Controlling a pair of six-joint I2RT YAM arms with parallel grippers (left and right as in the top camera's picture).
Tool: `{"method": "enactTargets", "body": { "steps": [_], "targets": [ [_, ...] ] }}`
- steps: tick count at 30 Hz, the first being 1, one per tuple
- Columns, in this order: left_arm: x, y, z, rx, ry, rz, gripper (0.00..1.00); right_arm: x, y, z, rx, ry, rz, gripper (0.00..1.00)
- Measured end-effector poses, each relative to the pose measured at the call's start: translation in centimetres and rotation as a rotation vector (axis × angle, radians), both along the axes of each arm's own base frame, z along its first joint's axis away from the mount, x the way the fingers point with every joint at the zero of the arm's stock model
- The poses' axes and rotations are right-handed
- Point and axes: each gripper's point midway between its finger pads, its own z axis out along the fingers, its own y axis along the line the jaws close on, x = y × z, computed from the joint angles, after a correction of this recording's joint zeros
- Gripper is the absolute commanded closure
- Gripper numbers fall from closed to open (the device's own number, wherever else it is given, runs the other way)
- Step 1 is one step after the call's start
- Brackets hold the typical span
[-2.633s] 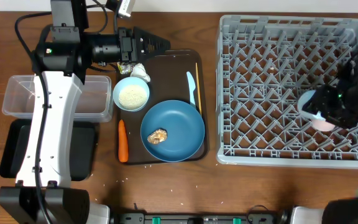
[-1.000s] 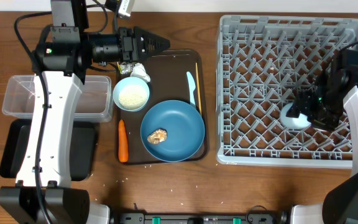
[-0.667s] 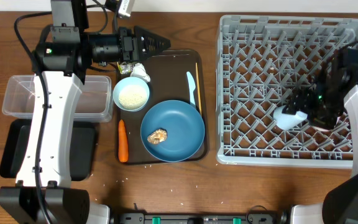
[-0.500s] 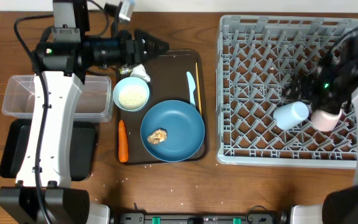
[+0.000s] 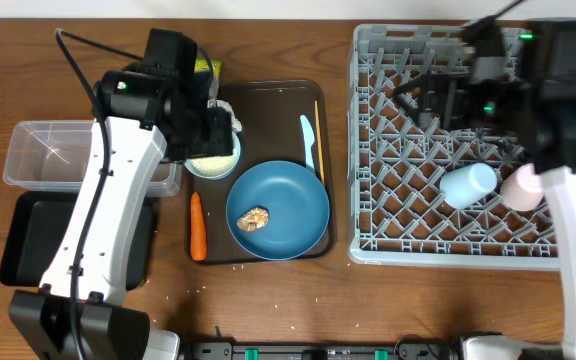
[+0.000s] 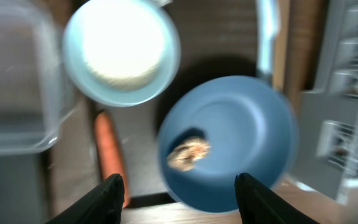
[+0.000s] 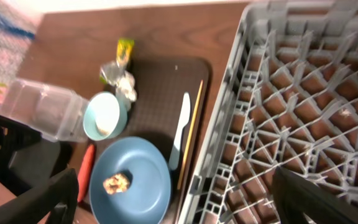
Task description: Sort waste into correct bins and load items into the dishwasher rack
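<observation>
My left gripper point(image 6: 180, 200) hangs open and empty above the pale-blue bowl of rice point(image 6: 122, 50), the dark-blue plate point(image 6: 229, 143) with its brown lump point(image 6: 188, 154), and the carrot point(image 6: 109, 155). My right gripper point(image 7: 182, 205) is open wide and empty, high over the grey rack point(image 5: 438, 150). In the rack lie the light-blue cup point(image 5: 468, 185) and the pink cup point(image 5: 523, 187). The knife point(image 5: 308, 140) and chopstick point(image 5: 318, 130) rest on the brown tray. The wrapper point(image 7: 124, 48) and tissue point(image 7: 120, 78) sit at its far corner.
The clear tub point(image 5: 48, 155) and the black tray point(image 5: 28, 240) stand left of the brown serving tray point(image 5: 268, 100). My left arm point(image 5: 118, 180) crosses above both bins. The table is bare near the front edge.
My right gripper let go of the light-blue cup beside the pink cup and rose toward the rack's far side. My left arm swung from behind the tray to above the bowl.
</observation>
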Motion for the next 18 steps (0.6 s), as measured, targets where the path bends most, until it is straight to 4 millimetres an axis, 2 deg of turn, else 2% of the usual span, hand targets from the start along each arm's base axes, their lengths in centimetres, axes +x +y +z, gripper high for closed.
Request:
{"method": "enactTargets", "body": {
  "steps": [1, 2, 5, 7, 18],
  "targets": [
    [-0.2, 0.5, -0.5, 0.019, 0.012, 0.014, 0.48, 0.0, 0.3, -0.7, -0.012, 0.024, -0.005, 0.14],
    [-0.3, 0.9, -1.0, 0.035, 0.026, 0.033, 0.49, 0.0, 0.4, -1.2, -0.018, 0.044, -0.012, 0.15],
    [-1.3, 1.4, -2.5, 0.069, 0.074, 0.051, 0.48, 0.1, 0.7, -2.4, -0.039, 0.088, -0.029, 0.18],
    [-2.0, 1.5, -3.4, 0.086, 0.105, 0.048, 0.48, 0.2, 0.7, -2.9, -0.050, 0.101, -0.037, 0.26],
    [-5.9, 0.6, -7.9, 0.125, 0.258, 0.012, 0.48, 0.3, 0.4, -3.1, -0.060, 0.112, -0.062, 0.28]
  ]
}}
